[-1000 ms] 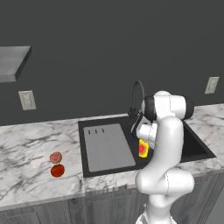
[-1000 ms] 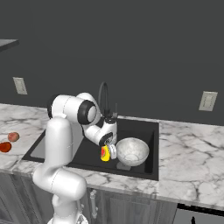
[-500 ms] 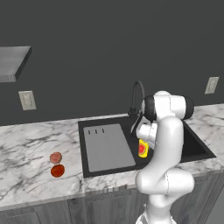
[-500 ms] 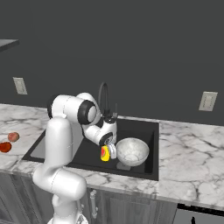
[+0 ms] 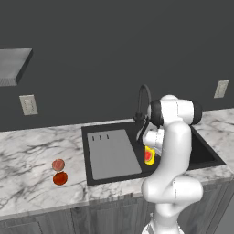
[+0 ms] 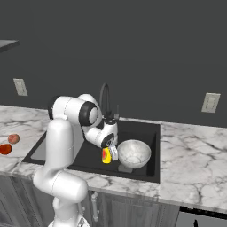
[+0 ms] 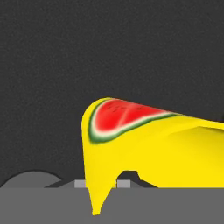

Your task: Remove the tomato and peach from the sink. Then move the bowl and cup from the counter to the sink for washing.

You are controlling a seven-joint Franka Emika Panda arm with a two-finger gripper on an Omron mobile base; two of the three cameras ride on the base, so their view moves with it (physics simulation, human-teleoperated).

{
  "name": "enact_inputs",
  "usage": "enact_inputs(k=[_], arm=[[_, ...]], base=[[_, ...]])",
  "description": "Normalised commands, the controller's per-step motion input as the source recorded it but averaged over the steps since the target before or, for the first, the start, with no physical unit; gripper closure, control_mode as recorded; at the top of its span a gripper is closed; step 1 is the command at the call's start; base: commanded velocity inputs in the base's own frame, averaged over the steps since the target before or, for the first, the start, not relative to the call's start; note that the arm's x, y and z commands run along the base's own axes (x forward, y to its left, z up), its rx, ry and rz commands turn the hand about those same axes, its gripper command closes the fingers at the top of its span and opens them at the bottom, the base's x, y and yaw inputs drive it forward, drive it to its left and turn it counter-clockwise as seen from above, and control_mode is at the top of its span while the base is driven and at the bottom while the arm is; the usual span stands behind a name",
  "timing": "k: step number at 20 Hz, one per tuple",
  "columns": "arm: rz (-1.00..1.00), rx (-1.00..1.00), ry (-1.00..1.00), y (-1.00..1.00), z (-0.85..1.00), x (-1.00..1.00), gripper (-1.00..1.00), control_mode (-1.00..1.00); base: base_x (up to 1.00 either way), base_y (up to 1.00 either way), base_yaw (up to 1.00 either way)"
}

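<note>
Gripper [image 6: 111, 153]: fingers nearly closed, apparently clamped on the yellow cup [image 6: 106, 155], though the contact itself is obscured.
Cup position: low inside the black sink [image 6: 150, 166], just beside the bowl [image 6: 134, 154].
Bowl: wide, pale, speckled, in the basin's right half near the front rim.
Open room: grey flat panel [image 5: 112, 153] on the left is bare.
Fruit: tomato [image 5: 60, 178] and peach [image 5: 58, 164] touching, on the veined marble counter [image 5: 32, 157], well apart from the sink edge.
Cup surface: glossy, watermelon print.
</note>
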Motion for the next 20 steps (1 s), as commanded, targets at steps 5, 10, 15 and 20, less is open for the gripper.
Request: enact_inputs(k=[5,10,15,20], arm=[[0.00,-0.04,0.00,0.25,-0.38,-0.25,-1.00,-1.00],[0.00,-0.01,0.00,0.22,-0.33,-0.28,-1.00,-1.00],[0.00,0.00,0.00,0.18,-0.28,-0.35,-1.00,-1.00],[0.00,0.00,-0.04,0.14,-0.19,-0.36,-1.00,-1.00]], base=[[0.00,0.00,0.00],[0.00,0.00,0.00],[0.00,0.00,0.00],[0.00,0.00,0.00]])
